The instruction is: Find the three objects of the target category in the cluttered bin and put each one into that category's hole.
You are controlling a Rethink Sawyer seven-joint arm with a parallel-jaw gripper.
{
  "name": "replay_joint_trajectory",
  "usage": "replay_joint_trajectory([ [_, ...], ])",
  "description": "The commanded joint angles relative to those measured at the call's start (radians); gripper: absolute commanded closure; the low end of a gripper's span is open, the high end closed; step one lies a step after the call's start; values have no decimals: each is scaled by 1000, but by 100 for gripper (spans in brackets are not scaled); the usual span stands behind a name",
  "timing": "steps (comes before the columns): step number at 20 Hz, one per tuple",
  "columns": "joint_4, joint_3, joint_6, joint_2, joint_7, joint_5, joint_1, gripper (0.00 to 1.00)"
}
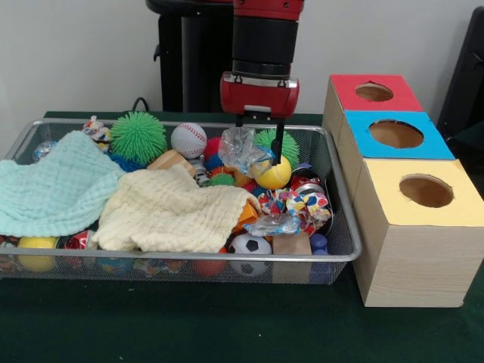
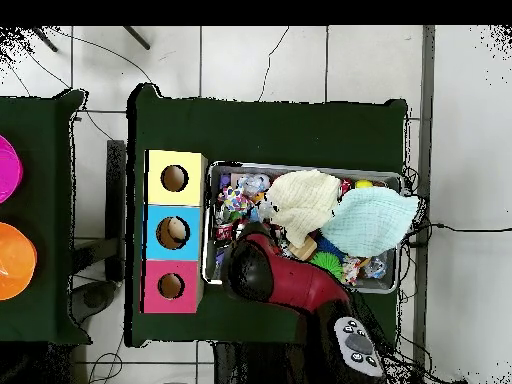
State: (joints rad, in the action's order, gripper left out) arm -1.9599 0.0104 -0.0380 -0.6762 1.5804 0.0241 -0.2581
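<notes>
Gripper point(image 1: 261, 144) hangs over the far right part of the bin point(image 1: 344, 257), its 2 dark fingers spread apart with nothing pinched between them; I see the tips down among a crumpled clear plastic wrapper point(image 1: 242, 147) and just above a smooth yellow ball point(image 1: 274, 175). From bin centre that spot lies at about 2 o'clock in the front view. A cream cloth point(image 1: 170, 212) and a mint cloth point(image 1: 53, 189) cover much of the clutter, and I cannot pick out any plush toy. The red-topped box's hole point(image 1: 373, 92) sits at 2 o'clock from the gripper, outside the bin. Overhead, the red arm point(image 2: 285, 280) hides the gripper.
</notes>
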Motion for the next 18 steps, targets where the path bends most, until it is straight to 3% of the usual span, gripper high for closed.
replay_joint_trajectory([
  [1, 106, 4, 140, 7, 108, 11, 61, 100],
  [3, 108, 29, 137, 1, 87, -13, 40, 100],
  [5, 156, -50, 235, 20, 70, -3, 108, 100],
  [10, 97, 21, 126, 23, 107, -24, 44, 100],
  [18, 86, 81, 83, 50, 90, -62, -19, 100],
])
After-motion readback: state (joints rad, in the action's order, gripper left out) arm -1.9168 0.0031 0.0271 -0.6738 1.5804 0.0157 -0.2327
